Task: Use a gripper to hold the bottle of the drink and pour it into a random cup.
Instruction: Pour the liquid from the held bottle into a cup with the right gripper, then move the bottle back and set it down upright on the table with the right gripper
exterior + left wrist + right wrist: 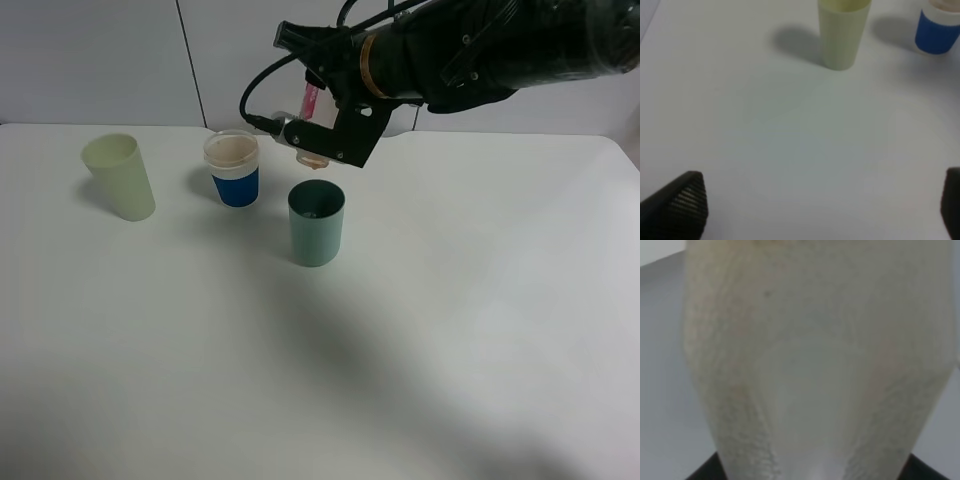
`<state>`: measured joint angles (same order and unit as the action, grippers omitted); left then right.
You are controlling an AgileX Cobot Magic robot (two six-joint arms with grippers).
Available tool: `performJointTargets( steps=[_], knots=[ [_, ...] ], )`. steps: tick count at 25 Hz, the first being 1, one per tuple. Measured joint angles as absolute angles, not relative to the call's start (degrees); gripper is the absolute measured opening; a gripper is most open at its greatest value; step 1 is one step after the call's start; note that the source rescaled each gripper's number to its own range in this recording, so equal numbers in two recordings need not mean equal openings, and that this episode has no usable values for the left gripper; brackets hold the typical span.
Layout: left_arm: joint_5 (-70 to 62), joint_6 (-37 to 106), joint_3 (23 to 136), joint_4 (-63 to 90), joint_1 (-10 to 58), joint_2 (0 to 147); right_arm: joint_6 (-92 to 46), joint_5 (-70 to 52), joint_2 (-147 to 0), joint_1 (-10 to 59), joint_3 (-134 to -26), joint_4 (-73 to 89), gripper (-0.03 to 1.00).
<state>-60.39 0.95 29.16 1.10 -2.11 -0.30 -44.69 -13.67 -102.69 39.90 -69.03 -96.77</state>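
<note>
The bottle (302,133) is hanging tipped above a wide white table (470,330), and the right gripper (325,128) is clamping its translucent body, which is filling the right wrist view. The right arm is reaching in from the right side and crossing the middle.

Three cups are standing below:
- a pale yellow-green tumbler (120,177) at the left
- a blue-and-white cup (233,170) further in
- the teal cup (316,222) just in front of it, to the right

The bottle's long axis is running steeply — label end up, wide mouth (312,158) pointing down, sitting above the teal cup's far rim. Any stream of drink is too small to make out.

The left gripper (820,205) is resting with its jaws spread wide and holding nothing, off by the yellow-green tumbler — the right arm is looking like the nearer one. Pouring is probably depending on the mouth coming squarely over the teal opening.
</note>
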Motion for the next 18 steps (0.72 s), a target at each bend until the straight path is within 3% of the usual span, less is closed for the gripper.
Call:
performJointTargets(
  steps=[8, 18],
  knots=[
    [-60.39, 0.95, 29.16, 1.10, -2.11, -0.30, -10.77, -12.89, -102.69, 38.60, -69.03, -93.38, 0.01],
    [-60.39, 0.95, 29.16, 1.10, -2.11, -0.30, 35.43, -12.78, -102.69, 29.38, -69.03, -75.33, 0.01]
  ],
)
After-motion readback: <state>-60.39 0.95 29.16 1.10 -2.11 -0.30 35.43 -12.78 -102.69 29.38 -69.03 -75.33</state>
